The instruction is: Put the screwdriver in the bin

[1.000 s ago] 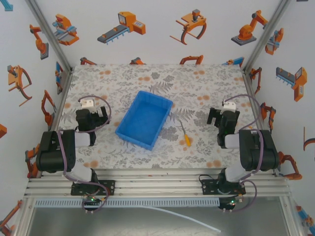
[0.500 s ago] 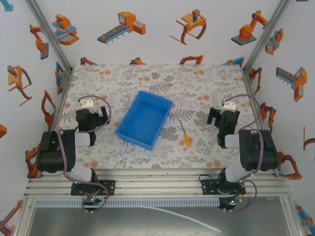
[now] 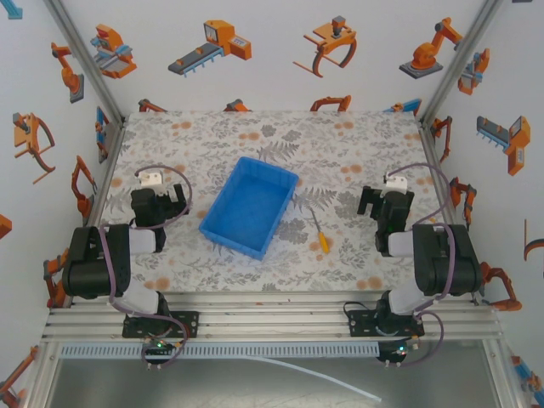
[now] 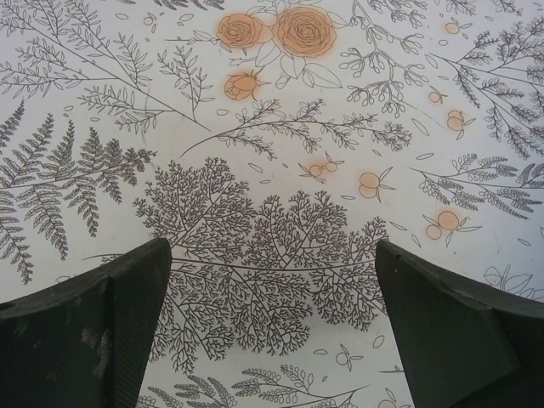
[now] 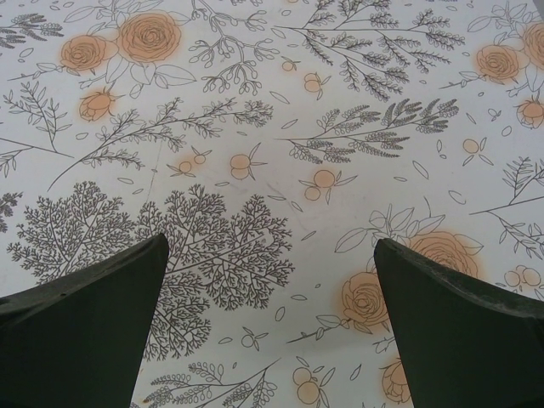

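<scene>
The bright blue bin (image 3: 250, 205) lies tilted in the middle of the floral table, with nothing in it. Just to its right the small screwdriver (image 3: 320, 231) lies flat, orange-yellow handle toward the near edge and thin dark shaft pointing away. My left gripper (image 3: 157, 189) rests at the left of the table, well away from the bin; its fingers (image 4: 102, 323) stand wide apart over bare cloth. At the right of the table sits my right gripper (image 3: 384, 197), a short way right of the screwdriver, open with only patterned cloth between its fingers (image 5: 93, 314).
White walls printed with orange robot pictures (image 3: 212, 47) close in the table at the back and both sides. An aluminium rail (image 3: 272, 310) runs along the near edge by the arm bases. Bare patterned cloth (image 3: 280, 136) stretches behind the bin.
</scene>
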Motion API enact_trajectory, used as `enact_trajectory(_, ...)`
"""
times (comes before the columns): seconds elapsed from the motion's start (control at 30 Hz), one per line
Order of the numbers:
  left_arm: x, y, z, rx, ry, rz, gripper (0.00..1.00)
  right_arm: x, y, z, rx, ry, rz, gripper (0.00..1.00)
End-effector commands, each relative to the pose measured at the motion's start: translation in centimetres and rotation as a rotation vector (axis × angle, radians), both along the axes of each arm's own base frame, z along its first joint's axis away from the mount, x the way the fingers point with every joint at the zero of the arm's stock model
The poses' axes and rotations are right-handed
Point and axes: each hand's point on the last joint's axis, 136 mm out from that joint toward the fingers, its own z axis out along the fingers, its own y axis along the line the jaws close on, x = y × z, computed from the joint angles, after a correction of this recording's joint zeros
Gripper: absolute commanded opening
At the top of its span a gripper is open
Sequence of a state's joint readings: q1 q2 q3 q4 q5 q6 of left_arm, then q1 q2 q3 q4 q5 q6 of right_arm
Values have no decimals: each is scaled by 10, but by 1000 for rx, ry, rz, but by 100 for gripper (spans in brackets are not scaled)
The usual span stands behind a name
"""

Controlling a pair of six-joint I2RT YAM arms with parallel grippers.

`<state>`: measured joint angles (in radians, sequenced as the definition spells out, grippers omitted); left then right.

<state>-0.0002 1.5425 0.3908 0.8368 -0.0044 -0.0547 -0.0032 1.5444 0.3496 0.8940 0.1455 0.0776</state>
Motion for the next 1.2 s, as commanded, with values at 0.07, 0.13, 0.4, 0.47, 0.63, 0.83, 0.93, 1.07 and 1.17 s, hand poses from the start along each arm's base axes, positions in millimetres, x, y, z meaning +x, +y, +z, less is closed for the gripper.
enact_trajectory(0.07,5,-2,7,10,-14,-15,97,6,-10,12,-7,-31,-49,99)
enact_trajectory(0.13,4,-1,8,12,-20,-9,97,5,-15,23,-2,-34,-84,99)
enact_trajectory(0.4,5,-6,36,30,58,-42,97,1,-26,65,1,-11,-153,99)
enact_trajectory(0.47,5,-7,47,52,96,-60,97,-1,-29,76,25,2,-190,99)
enact_trajectory(0.63,-12,-13,84,78,194,-118,97,-20,-35,87,169,139,-323,99)
enact_trajectory(0.83,-49,-24,110,3,386,-157,98,-52,18,88,298,260,-181,99)
enact_trajectory(0.93,-62,-31,114,-30,445,-189,98,-71,49,82,331,327,-105,99)
enact_trajectory(1.07,-82,-58,127,-97,478,-345,97,-100,79,68,321,451,-45,97)
enact_trajectory(1.17,-94,-67,133,-84,480,-404,97,-119,100,58,304,517,12,93)
